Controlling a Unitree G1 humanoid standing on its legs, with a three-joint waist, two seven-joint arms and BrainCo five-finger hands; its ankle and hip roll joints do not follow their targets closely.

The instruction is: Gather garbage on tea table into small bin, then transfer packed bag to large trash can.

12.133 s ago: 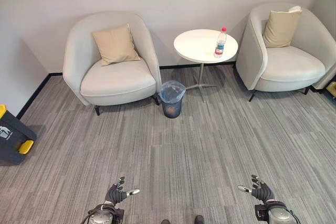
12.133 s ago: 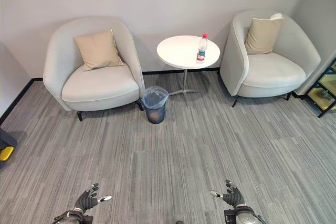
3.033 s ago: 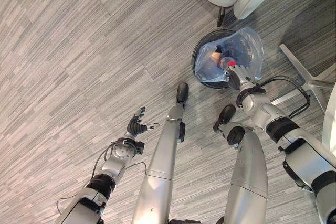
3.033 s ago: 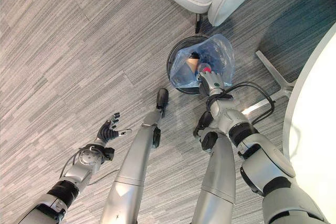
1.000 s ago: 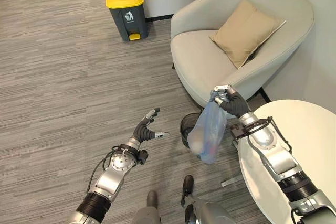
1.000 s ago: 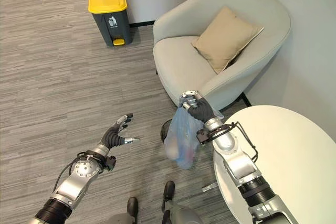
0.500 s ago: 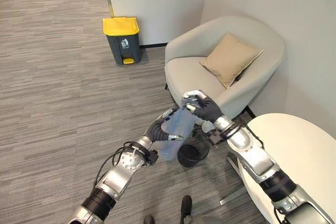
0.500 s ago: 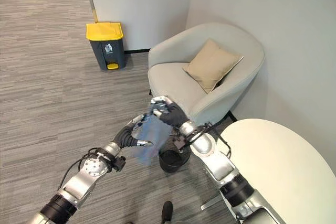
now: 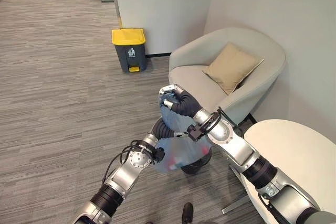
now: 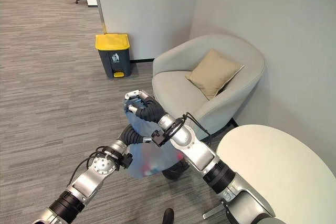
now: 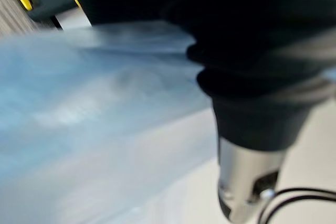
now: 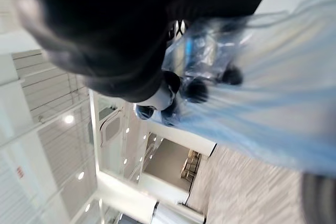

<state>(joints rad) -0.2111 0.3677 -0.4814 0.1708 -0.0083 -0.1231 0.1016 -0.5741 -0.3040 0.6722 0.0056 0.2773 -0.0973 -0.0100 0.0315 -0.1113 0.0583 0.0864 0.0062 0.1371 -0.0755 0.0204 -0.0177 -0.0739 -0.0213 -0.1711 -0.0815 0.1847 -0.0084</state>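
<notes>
Blue bag (image 9: 178, 148) in right hand (image 9: 176, 100)

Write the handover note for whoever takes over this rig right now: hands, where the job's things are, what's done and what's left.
Right hand: shut on the gathered top of the blue garbage bag, held up in the air.
Left hand: against the side of the bag, below the right hand; its fingers are hidden, so I cannot tell its grip.
Bag: out of the small bin, which stands on the carpet under it, beside the armchair. There is garbage inside.
Tea table: the part in view is bare.
Done: garbage gathered, bag lifted out.
Left: carry the bag to the yellow-lidded trash can by the wall and drop it in.
</notes>
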